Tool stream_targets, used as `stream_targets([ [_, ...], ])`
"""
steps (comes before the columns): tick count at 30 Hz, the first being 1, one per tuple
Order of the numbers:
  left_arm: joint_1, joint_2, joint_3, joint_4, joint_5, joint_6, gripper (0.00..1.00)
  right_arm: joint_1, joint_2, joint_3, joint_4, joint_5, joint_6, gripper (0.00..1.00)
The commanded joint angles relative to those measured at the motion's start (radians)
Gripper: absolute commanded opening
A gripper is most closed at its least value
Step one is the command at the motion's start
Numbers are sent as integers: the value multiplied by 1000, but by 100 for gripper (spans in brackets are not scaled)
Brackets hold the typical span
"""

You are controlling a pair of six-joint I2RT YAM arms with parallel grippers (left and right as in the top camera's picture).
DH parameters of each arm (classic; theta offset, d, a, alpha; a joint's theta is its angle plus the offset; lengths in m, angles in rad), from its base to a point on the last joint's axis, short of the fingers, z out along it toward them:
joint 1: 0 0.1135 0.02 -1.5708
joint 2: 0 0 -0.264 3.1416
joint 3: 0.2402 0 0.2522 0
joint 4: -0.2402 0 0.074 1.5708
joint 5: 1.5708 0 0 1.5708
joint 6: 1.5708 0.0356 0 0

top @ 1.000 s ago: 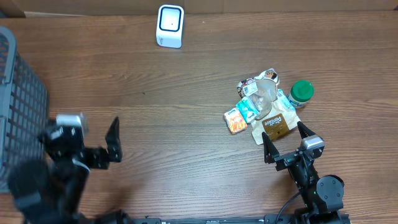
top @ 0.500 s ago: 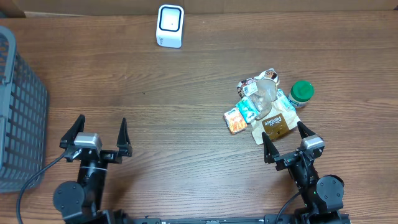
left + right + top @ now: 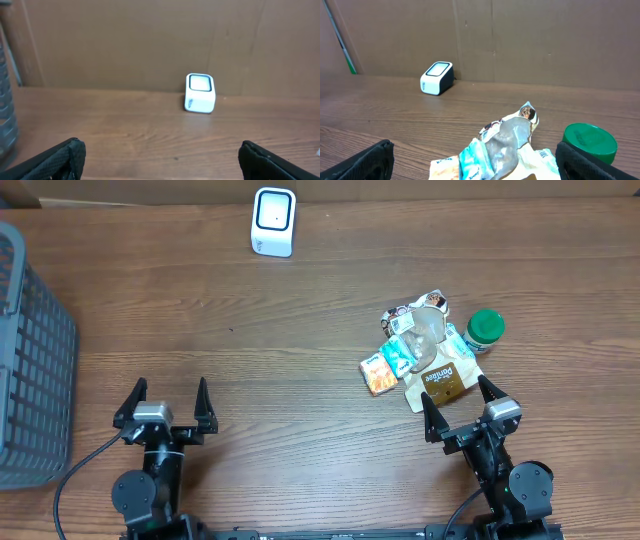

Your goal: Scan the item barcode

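The pile of packets (image 3: 420,350) lies on the right half of the wooden table (image 3: 300,320), a little nearer than the middle. On top of it is a crumpled clear wrapper (image 3: 428,330), with pale blue packets under it. A brown packet (image 3: 441,380) sticks out on the near side and a small orange packet (image 3: 378,374) lies at the left edge. A jar with a green lid (image 3: 485,330) stands just beside the pile on its right.

The white scanner (image 3: 273,221), with a dark-framed window on its face, stands at the far edge of the table. It is slightly left of the middle and well apart from the pile. In the left wrist view it stands in front of a brown cardboard wall (image 3: 125,40).

The right gripper (image 3: 456,392) is held raised at the near edge, just in front of the pile. Its two black fingers (image 3: 360,162) are spread as wide as they go and hold nothing. The near edge of the brown packet lies lower than the fingertips, and they do not touch it. The right wrist view shows the clear wrapper and the green lid between the spread fingers, with the scanner far off to the left.

The left gripper (image 3: 170,385) sits at the near edge on the left half of the table. It too is spread wide and holds nothing, with bare wood between its fingers (image 3: 55,160), and it points toward the scanner.

A grey mesh basket (image 3: 30,380) stands at the far left edge of the table, to the left of the left gripper.
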Motion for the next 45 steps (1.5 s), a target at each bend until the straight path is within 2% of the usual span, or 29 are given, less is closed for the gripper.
stream_targets([
  [1,-42,-78,-6,-56,-94,61,100,-3,-10,-10,5,3,2,100],
  [5,-95,-193,-6,-201,-171,98,100,-3,-10,-10,5,3,2,100],
  [11,-128,-187,-6,-281,-242,102,100,-3,-10,-10,5,3,2,100],
  [45,-128,-186,-6,-282,-259,101,100,-3,-10,-10,5,3,2,100],
])
